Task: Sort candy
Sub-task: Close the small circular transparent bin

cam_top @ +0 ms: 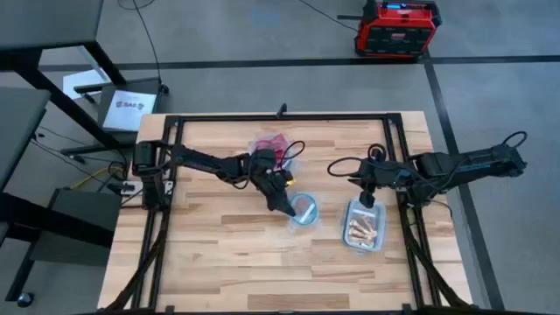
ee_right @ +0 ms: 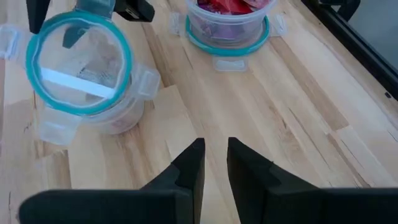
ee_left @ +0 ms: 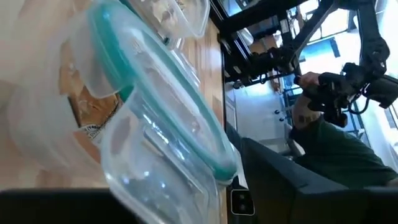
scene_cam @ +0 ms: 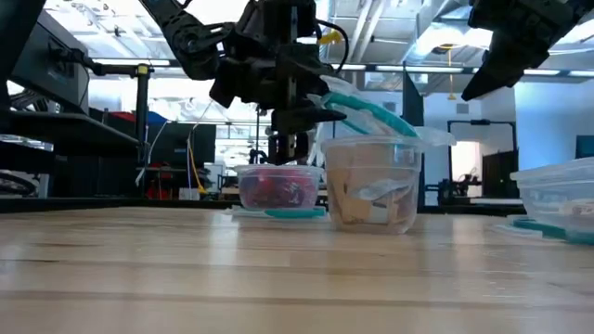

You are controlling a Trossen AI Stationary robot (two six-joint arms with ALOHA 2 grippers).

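Note:
A clear round bowl [scene_cam: 371,186] holding whitish and tan candy [scene_cam: 367,199] stands mid-table. Above it my left gripper [cam_top: 282,199] is shut on its teal-rimmed lid [ee_right: 78,62]. Behind it a second round bowl [ee_right: 227,25] holds red and purple candy [scene_cam: 274,190] and stands on its own teal lid. To the right, a clear rectangular tub [cam_top: 363,226] holds tan candy. My right gripper [ee_right: 216,162] hovers over the tub's far end, fingers a narrow gap apart, holding nothing. My left gripper holds the round lid by its rim [scene_cam: 325,97], on the side toward the table's left, coming from above and slanting down. The lid is tilted. Its held side is raised and its opposite edge [scene_cam: 432,139] sits low at the bowl's rim.
Black frame rails [cam_top: 398,157] run along the table's far, left and right sides. A red case [cam_top: 398,26] stands on the floor beyond the far edge. A person in a green sleeve [ee_left: 329,143] shows beyond the table. Bare wood [cam_top: 245,262] lies toward the near edge.

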